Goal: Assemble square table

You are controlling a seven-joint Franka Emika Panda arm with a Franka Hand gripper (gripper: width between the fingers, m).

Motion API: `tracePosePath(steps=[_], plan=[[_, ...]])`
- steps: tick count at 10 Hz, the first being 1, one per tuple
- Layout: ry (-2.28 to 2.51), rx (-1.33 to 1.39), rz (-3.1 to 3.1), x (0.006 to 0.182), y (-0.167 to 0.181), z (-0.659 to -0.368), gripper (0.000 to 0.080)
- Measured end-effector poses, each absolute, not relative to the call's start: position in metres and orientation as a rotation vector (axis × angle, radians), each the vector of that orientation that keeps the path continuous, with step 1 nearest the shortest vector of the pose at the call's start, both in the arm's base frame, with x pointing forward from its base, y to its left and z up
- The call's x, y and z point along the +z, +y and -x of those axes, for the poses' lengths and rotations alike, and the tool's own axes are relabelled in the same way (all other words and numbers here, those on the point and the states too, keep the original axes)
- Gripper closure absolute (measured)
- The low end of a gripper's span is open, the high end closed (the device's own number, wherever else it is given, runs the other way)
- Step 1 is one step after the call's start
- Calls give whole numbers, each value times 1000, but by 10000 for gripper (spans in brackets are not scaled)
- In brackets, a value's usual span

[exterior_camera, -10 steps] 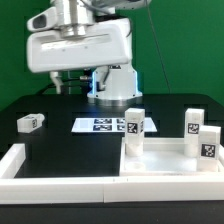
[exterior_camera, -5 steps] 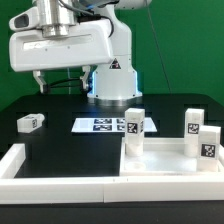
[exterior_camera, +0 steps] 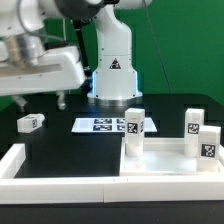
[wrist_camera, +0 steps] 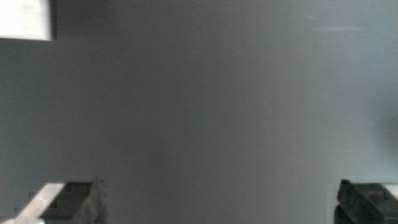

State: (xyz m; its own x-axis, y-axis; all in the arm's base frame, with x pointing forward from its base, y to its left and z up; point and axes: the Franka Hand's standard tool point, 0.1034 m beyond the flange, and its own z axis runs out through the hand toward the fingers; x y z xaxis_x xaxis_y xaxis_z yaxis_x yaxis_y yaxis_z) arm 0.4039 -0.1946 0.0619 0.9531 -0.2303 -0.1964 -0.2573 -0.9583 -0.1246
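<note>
end effector (exterior_camera: 40,101) hangs spread wide and empty at the frame's left, above a tagged leg (exterior_camera: 31,122) on the table (exterior_camera: 60,140).

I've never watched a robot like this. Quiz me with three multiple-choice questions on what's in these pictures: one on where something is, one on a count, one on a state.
1. Where does the lone leg lie?
A. On the black table, toward the exterior view's left
B. Inside the tabletop
C. Between the gripper's fingers

2. How many legs stand upright at the tabletop?
A. One
B. Three
C. Five

3. How is the gripper right now?
A. Shut on a leg
B. Open and empty
C. Shut on nothing

Answers:
1. A: it lies alone on the dark surface, apart from the marker board.
2. B: one leg toward the exterior view's left, two toward its right.
3. B: the wrist view shows both fingers wide apart with nothing between.
</note>
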Motion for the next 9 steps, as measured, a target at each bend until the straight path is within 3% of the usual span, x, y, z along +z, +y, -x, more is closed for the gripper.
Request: tracePosePath(steps=[4,6,8,9], plan=[[340,571,2865,58,-196,-398,150],[291,858,2806,50,-230,-370,150],[345,1091,2701,56,-245,-361,150],[335,1111,2701,51,-247,-365,150]])
